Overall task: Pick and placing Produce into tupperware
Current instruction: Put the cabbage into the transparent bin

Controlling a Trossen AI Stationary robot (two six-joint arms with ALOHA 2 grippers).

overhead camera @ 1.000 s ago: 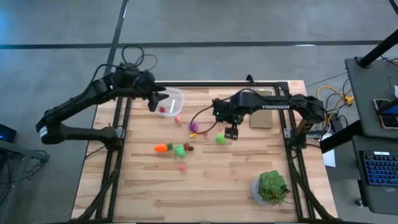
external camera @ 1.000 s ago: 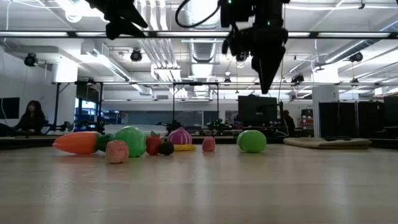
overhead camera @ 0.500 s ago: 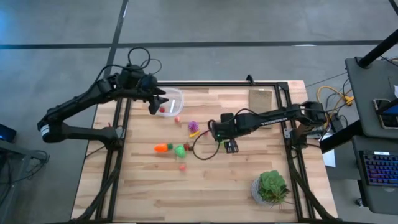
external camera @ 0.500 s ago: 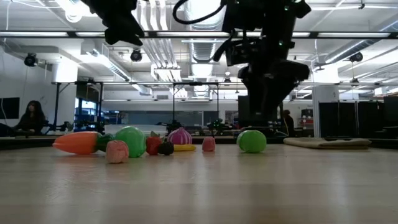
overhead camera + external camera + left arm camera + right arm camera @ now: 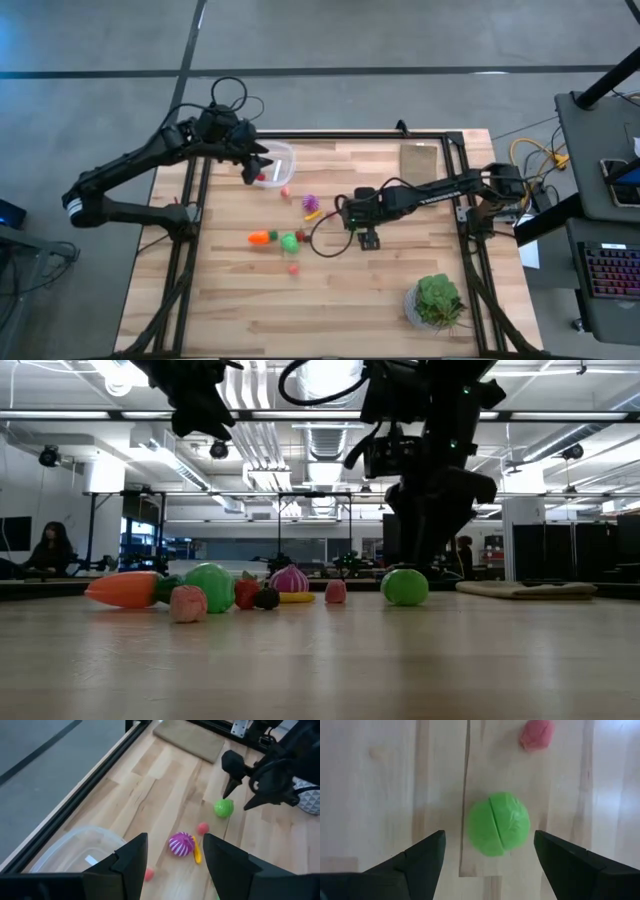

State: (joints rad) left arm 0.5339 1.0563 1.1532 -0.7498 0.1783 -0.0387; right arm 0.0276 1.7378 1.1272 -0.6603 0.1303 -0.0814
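From above, the right gripper (image 5: 368, 238) sits low over the bench (image 5: 330, 300), and its arm hides the green ball it hovers on; a second ago it stood higher and farther back, with that ball plain beside it. The left gripper (image 5: 255, 163) hangs at the tub (image 5: 277, 165), which holds a small red piece (image 5: 262, 177); a pink bit (image 5: 285, 192) lies just outside the rim. The carrot (image 5: 259, 238) and another green ball (image 5: 290, 240) lie nearer the front from the tub, the purple cluster (image 5: 310, 203) between.

At bench level, the right arm drops onto the green ball (image 5: 405, 586), its fingertips lost behind it. Earlier they hung well above.

From the left wrist, the left gripper's fingers (image 5: 131, 857) stand partly apart, holding nothing; only part of the tub shows.

From the right wrist, the fingers (image 5: 427, 855) spread wide, either side of the green ball, not touching.
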